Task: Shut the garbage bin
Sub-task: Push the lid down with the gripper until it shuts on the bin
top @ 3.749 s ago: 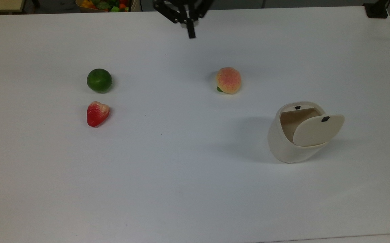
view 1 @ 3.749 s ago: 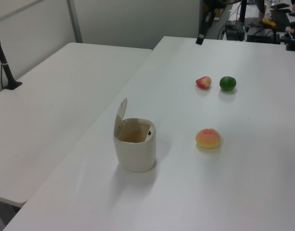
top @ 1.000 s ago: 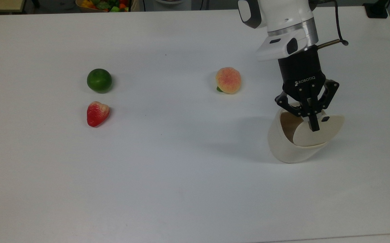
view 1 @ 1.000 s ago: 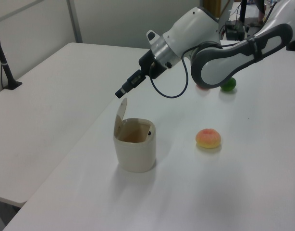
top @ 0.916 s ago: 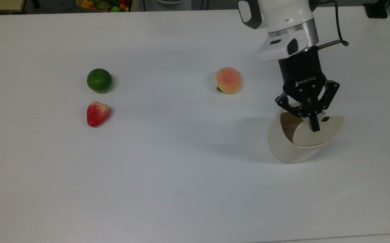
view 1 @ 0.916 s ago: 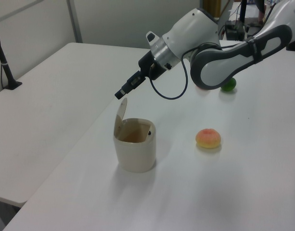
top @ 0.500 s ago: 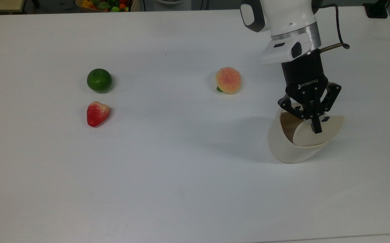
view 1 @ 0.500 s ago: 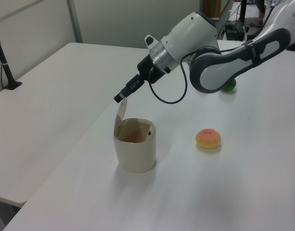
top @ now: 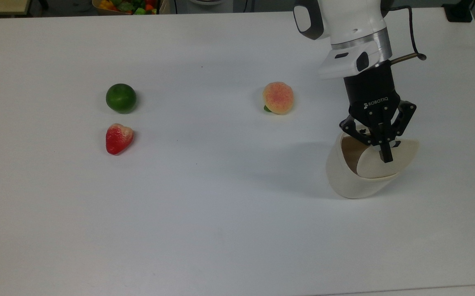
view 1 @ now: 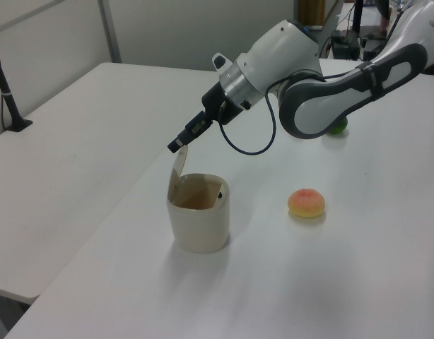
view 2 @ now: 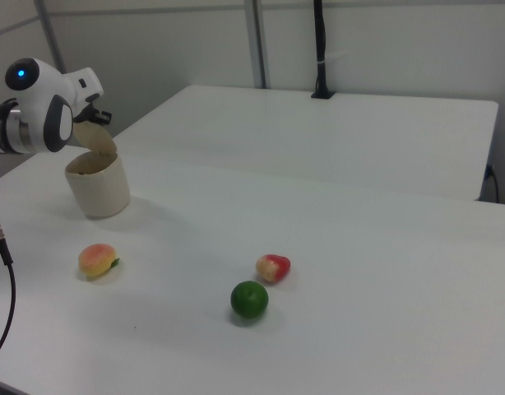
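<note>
Right now your gripper (top: 385, 158) sits at the top edge of the raised lid (top: 375, 166) of the garbage bin (top: 350, 176), and that is the relation the next move hangs on. The bin stands on the white worktop (top: 221, 230) toward the top view's right, well apart from the peach (top: 278, 97), the lime (top: 121, 98) and the strawberry (top: 118, 138). In the left view the lid stands nearly upright on the left view's left side of the tub, hinged low at the rim, with the open mouth (view 1: 197, 195) lying to the left view's right of it. The gripper's tip (view 1: 175, 145) there meets the lid's upper edge or hangs just above it; you cannot tell for sure whether it is touching. Its fingers look drawn together into one narrow black point, holding nothing. The arm reaches in from the far side of the worktop, wrist (view 1: 235, 88) tilted so the gripper slants down and toward the left view's left. Judging from this, closing calls for pushing the lid's top edge over toward the mouth and down, so the tip should get behind the lid's outer face. A push straight down on the edge could slip off or tip the light tub.
</note>
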Motion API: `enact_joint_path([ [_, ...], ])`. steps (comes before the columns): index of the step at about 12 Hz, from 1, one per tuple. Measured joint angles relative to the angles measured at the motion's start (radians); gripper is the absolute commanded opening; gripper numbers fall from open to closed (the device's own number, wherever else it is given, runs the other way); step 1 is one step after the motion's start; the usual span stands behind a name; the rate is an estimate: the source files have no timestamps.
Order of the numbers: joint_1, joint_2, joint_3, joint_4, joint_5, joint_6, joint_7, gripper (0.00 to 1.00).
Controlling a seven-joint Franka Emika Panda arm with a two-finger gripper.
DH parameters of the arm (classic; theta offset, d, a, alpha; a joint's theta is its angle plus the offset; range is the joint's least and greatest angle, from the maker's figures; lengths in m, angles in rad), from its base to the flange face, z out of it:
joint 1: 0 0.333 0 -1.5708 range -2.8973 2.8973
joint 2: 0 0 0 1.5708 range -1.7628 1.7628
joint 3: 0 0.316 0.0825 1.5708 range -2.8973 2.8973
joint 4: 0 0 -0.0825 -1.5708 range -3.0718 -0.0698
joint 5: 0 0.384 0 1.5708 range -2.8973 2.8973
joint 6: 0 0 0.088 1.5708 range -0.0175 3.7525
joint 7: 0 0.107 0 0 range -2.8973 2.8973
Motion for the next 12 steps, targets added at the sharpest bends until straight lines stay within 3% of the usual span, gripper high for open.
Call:
enact_joint_path([
  [4,0.001,-0.008,0.011,-0.023,0.0,0.0,0.0,0.0],
  [8,0.002,-0.038,0.038,-0.109,0.0,-0.001,0.0,0.0],
  [12,-0.006,-0.057,0.049,-0.142,0.0,-0.073,0.0,0.0],
])
